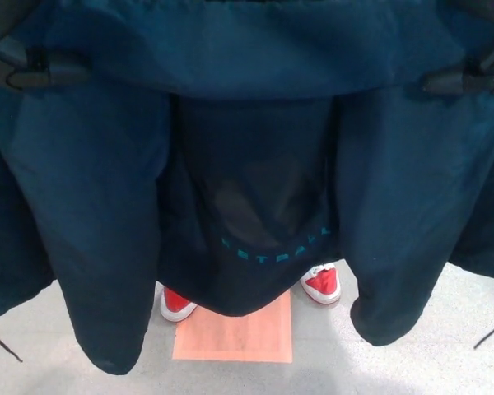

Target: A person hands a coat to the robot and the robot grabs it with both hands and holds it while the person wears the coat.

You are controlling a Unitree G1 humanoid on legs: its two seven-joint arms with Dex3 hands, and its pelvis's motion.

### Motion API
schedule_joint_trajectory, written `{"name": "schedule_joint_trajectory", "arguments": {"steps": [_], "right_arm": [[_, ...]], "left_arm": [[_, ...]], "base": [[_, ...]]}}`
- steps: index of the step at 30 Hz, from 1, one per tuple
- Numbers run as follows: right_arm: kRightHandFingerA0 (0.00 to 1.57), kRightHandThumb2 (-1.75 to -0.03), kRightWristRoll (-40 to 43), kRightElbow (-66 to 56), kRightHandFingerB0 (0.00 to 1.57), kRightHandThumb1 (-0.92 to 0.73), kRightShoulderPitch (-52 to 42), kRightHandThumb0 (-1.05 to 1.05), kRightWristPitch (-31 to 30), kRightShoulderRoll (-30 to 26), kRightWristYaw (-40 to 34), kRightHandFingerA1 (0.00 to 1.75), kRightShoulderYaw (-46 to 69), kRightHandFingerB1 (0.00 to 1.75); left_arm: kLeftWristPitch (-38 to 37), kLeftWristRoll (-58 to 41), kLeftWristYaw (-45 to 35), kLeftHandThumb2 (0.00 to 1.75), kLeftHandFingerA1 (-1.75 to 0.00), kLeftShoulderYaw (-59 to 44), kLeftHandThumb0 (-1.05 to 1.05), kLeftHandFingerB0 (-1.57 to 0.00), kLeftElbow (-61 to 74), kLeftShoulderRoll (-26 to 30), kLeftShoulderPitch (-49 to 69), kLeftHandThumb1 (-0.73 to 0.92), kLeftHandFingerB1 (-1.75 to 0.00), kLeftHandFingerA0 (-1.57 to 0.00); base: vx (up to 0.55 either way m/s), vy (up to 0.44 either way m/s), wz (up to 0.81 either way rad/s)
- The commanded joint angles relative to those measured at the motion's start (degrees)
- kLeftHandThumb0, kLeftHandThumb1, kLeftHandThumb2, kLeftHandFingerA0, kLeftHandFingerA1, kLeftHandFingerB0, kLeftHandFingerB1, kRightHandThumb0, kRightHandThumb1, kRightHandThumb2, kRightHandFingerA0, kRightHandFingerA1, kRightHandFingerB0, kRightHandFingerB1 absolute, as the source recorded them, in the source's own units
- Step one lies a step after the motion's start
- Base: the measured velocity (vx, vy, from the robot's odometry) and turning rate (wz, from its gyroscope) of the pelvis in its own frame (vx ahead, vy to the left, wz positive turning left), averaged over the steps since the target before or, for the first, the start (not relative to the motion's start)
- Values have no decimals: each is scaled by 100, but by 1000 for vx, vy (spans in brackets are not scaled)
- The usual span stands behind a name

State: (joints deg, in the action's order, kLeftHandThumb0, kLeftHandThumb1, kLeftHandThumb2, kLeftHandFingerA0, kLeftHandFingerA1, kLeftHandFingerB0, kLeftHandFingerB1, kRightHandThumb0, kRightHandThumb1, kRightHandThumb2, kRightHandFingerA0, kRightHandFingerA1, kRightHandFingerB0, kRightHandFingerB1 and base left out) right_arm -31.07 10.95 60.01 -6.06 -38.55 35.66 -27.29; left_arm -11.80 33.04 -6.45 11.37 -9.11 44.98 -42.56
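A dark navy coat (247,164) hangs spread across almost the whole head view, its outer side facing me, with teal lettering (276,251) low on the back panel. Both sleeves dangle at the sides, the left one (107,271) and the right one (395,263). My left hand (33,67) sits at the upper left against the coat's shoulder, black fingers laid on the cloth. My right hand (469,78) is at the upper right edge, pressed to the other shoulder. How firmly either hand grips is hidden by the fabric.
Under the coat's hem a person's red shoes (321,284) stand on a grey floor (445,362). An orange square mat (235,337) lies on the floor just in front of the shoes. Drawstrings (0,341) hang at both lower edges.
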Motion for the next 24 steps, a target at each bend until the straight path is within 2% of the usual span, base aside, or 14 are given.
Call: {"name": "schedule_joint_trajectory", "arguments": {"steps": [1, 2, 4, 5, 6, 7, 8, 9, 11, 12, 17, 19, 23, 24], "right_arm": [[12, -84, -133, 1532, 0, -43, 867, -79, -511, 361, 3308, 43, -1124, 7], [7, -75, -105, 1533, 1, -40, 847, -87, -532, 356, 3339, 34, -1140, 5], [4, -86, -59, 1542, 1, -41, 818, -75, -519, 338, 3391, 26, -1175, 5], [0, -57, -45, 1524, 0, -54, 804, -90, -451, 311, 3413, 27, -1195, 9], [3, -66, -31, 1507, 0, -50, 789, -92, -441, 290, 3429, 26, -1208, 10], [3, -66, -22, 1496, 0, -50, 778, -92, -462, 276, 3439, 26, -1215, 10], [4, -85, -18, 1492, 0, -43, 763, -76, -531, 290, 3413, 33, -1211, 5], [14, -62, -38, 1474, 0, -54, 739, -87, -581, 291, 3352, 34, -1209, 12], [17, -62, -108, 1415, 0, -54, 678, -88, -573, 253, 3172, 35, -1198, 14], [14, -84, -130, 1399, 0, -44, 664, -78, -596, 246, 3124, 45, -1187, 11], [10, -83, -242, 1444, 0, -45, 561, -75, -612, 237, 2654, 45, -1088, 12], [15, -57, -259, 1501, 0, -56, 536, -78, -569, 257, 2542, 35, -1059, 15], [11, -60, -289, 1477, 0, -56, 500, -77, -536, 244, 2462, 35, -1019, 12], [9, -79, -303, 1464, 0, -45, 496, -74, -530, 237, 2449, 42, -1011, 10]], "left_arm": [[458, 609, -878, 64, -24, 505, -94, -5, -643, 48, -211, 62, -26, -3], [456, 601, -938, 95, -20, 528, -86, -5, -624, 60, -191, 52, -17, -6], [486, 576, -1147, 95, -21, 586, -85, -5, -562, 82, -181, 52, -17, -5], [511, 575, -1226, 66, -24, 620, -94, -3, -535, 70, -181, 61, -23, -4], [539, 594, -1277, 61, -27, 653, -91, 0, -513, 55, -181, 65, -25, -5], [563, 618, -1305, 61, -27, 679, -91, 0, -496, 43, -183, 65, -25, -5], [606, 674, -1410, 91, -30, 741, -82, -3, -489, 35, -220, 50, -22, -4], [682, 737, -1575, 59, -27, 817, -85, 0, -465, 28, -276, 61, -25, -6], [808, 867, -1871, 87, -26, 977, -77, -1, -438, 3, -400, 46, -18, -7], [840, 869, -1945, 59, -27, 1010, -81, 0, -449, -13, -441, 54, -24, -5], [1191, 1069, -2619, 56, -32, 1333, -74, 0, -487, -124, -783, 49, -23, -16], [1227, 1234, -2734, 58, -33, 1480, -76, 0, -562, -143, -903, 49, -22, -17], [1286, 1274, -2925, 57, -33, 1633, -74, 0, -734, -217, -1077, 49, -22, -16], [1321, 1312, -3011, 58, -33, 1698, -75, 0, -821, -256, -1160, 48, -20, -15]], "base": [[0, 0, 0], [0, 0, 0], [0, 0, 0], [0, 0, 0], [0, 0, 0], [0, 0, 0], [0, 0, 0], [0, 0, 0], [0, 0, 0], [0, 0, 0], [0, 0, 0], [0, 0, 0], [0, 0, 0], [0, 0, 0]]}}
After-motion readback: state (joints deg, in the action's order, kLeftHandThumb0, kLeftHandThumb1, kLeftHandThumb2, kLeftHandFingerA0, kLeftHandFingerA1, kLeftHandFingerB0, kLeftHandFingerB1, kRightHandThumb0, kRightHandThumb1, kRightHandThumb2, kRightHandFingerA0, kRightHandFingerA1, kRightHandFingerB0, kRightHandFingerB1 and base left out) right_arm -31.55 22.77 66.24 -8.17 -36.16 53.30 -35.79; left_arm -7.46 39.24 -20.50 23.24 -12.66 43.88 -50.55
